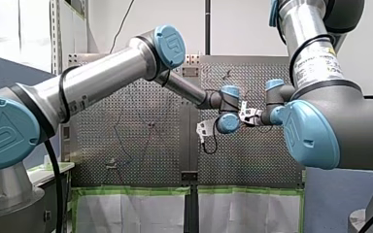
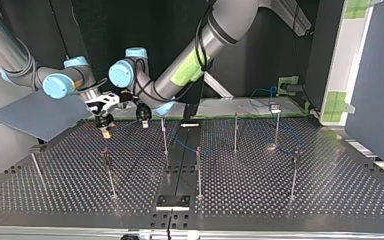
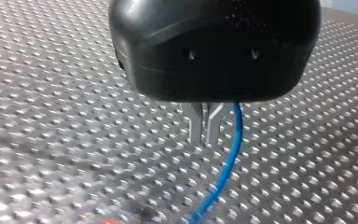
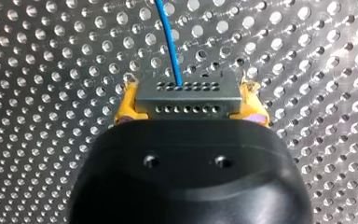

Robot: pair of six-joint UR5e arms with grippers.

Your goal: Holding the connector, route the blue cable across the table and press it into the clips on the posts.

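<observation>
- My right hand point(image 4: 189, 91) pinches the grey connector point(image 4: 189, 109) between yellow pads point(image 4: 127, 105), just above the perforated counter point(image 4: 37, 140).
- The blue cable point(image 4: 168, 42) leaves the connector's face and runs ahead over the counter.
- My left hand point(image 3: 206, 140) hangs near it, metal fingers point(image 3: 196, 123) pressed together. The cable passes just beside them, and whether they grip it cannot be told.
- In the top view both hands sit near the counter's edge on the arms' side, toward the corner at that view's left. The cable trails off toward the other end of that edge.
- Thin posts point(image 2: 197, 170) stand spread over the counter; their clips are too small to make out.
- The cable looks light, thin and limp, likely to sag or snag on a post. The rigid connector is the sound place to hold. A second grip on the cable close to each clip would probably be needed to press it in.
</observation>
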